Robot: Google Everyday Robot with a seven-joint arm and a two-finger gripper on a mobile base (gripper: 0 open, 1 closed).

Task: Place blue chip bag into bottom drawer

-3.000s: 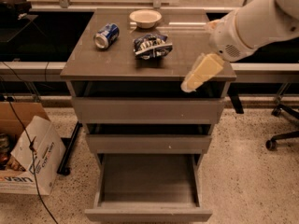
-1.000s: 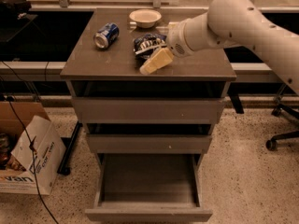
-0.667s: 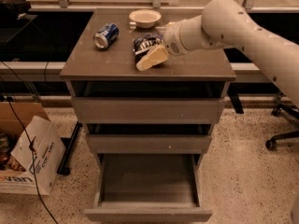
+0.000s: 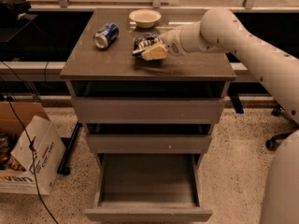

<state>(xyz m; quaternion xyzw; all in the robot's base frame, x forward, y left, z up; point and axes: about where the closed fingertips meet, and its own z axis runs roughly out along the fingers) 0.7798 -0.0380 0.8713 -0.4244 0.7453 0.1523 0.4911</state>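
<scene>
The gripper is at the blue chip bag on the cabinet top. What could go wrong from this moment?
1. The gripper is at the blue chip bag; the crumpled foil may slide away instead of being caught.
2. The soda can lies on its side near the bag; a wide move could set it rolling.
3. The bottom drawer is open but far below; a bag released early might miss it.

Speckled floor, dim warm light
</scene>
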